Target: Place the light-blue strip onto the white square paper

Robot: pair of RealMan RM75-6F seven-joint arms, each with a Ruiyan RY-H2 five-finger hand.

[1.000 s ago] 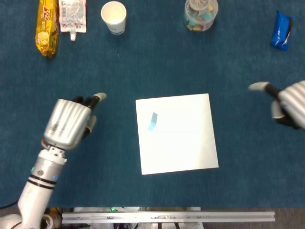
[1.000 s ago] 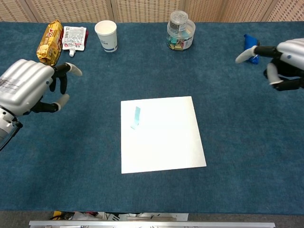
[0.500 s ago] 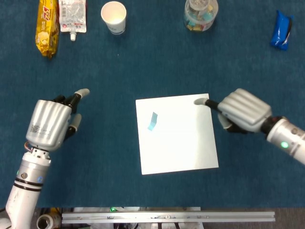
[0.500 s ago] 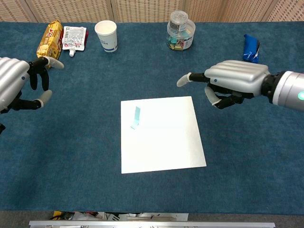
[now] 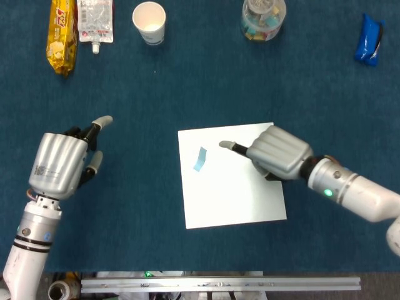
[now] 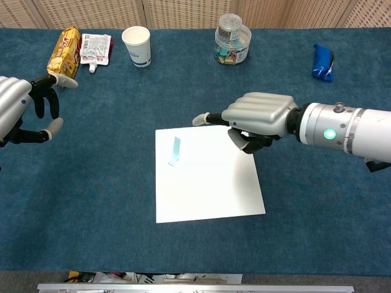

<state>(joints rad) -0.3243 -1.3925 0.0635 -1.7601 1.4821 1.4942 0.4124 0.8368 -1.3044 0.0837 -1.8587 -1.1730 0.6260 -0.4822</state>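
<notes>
On the white square paper (image 5: 234,178), near its left edge, the light-blue strip (image 5: 199,159) already lay, but my right hand was still on its way to it. My right hand (image 5: 275,153) was moving over the sheet, empty with one finger extended and the others curled; my left hand (image 5: 61,162), open and empty, stayed clear.

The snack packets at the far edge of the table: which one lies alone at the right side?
The dark blue packet. It lies alone at the far right, while the yellow packet and the white pouch lie together at the far left.
</notes>
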